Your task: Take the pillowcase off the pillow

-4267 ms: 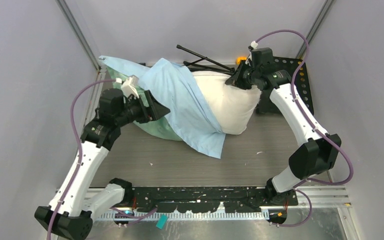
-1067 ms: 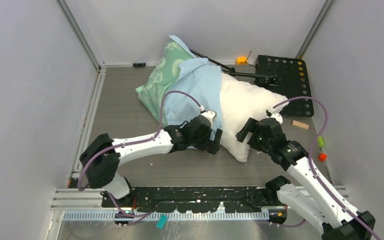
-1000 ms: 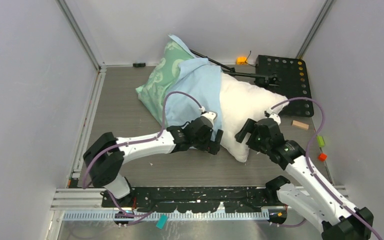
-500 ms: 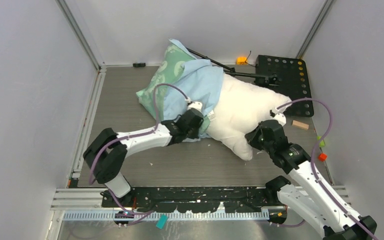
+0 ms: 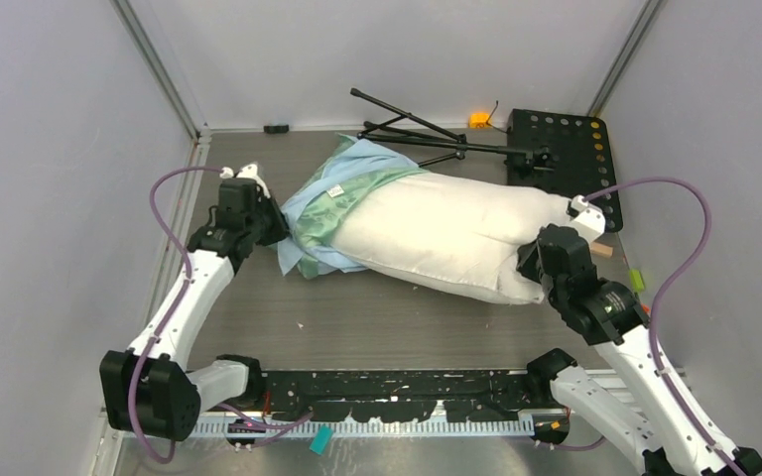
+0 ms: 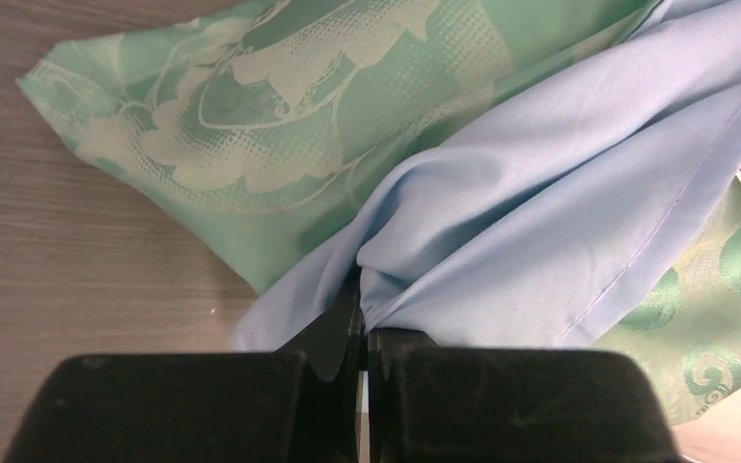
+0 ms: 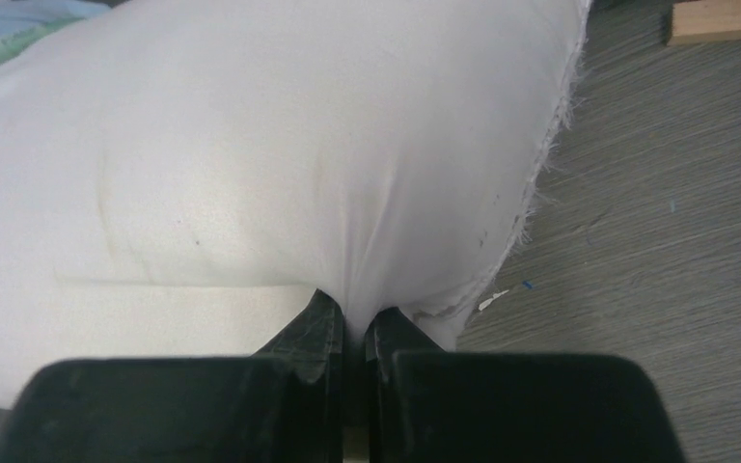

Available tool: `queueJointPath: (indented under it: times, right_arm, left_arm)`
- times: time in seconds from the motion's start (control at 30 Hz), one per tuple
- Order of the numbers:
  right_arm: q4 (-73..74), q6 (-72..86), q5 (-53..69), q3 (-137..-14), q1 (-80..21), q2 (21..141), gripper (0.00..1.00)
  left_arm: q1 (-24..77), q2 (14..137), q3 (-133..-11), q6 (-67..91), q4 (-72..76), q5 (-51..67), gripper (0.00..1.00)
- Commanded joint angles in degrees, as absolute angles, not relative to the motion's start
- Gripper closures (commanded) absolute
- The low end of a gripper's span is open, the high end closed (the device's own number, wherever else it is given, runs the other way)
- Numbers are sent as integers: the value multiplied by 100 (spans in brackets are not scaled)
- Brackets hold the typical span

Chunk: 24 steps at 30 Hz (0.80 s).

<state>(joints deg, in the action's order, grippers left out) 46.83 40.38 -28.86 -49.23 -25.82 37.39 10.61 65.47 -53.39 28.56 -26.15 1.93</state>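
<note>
So the pillow (image 5: pixel 446 233) is lying lengthwise across the middle of the table (image 5: pixel 377 322), and most of it is bare white. The pillowcase (image 5: pixel 329 203) is bunched up on just the left end, with the blue and the mint-green patterned sides all folded over each other. There's a little white tag (image 5: pixel 335 191) showing on top of the bunch.

The left gripper (image 6: pixel 361 289) is out at the far left edge of the fabric. Its jaws are squeezed tight on a fold of the blue side, and in the wrist view the cloth puckers right where it goes in between them. A flap of the green side is spread flat on the table just past that.

The right gripper (image 7: pixel 352 313) is at the opposite end, clenched on a pinch of the pillow itself, close to the right corner where the seam looks frayed. You can see the white fabric creasing into the jaws.

Other stuff: a folded black tripod (image 5: pixel 407 127) lies behind the pillow, with a black perforated plate (image 5: pixel 566 134) in the back right corner. A small wooden block (image 7: pixel 724 19) sits just beside the pillow's right end.
</note>
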Motion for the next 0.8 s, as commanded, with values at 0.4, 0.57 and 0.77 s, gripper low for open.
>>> queueJointPath:
  times: [0.4,0.57,0.77]
  right_arm:
    - [5149,2195,-768,-7373,-2501,5509,11]
    - [5279,1895,-782,-7700,-3292,6304,10]
    - [5122,1635,-1424,-7963,-4172,7288,10]
  left_arm:
    - [1275,5676,-6316,2216,-3741,338,35]
    - [2394,5723,-6911,1720,-4077,-615,3]
    - [3192,6277,-7356,1234,-3977,-807,0]
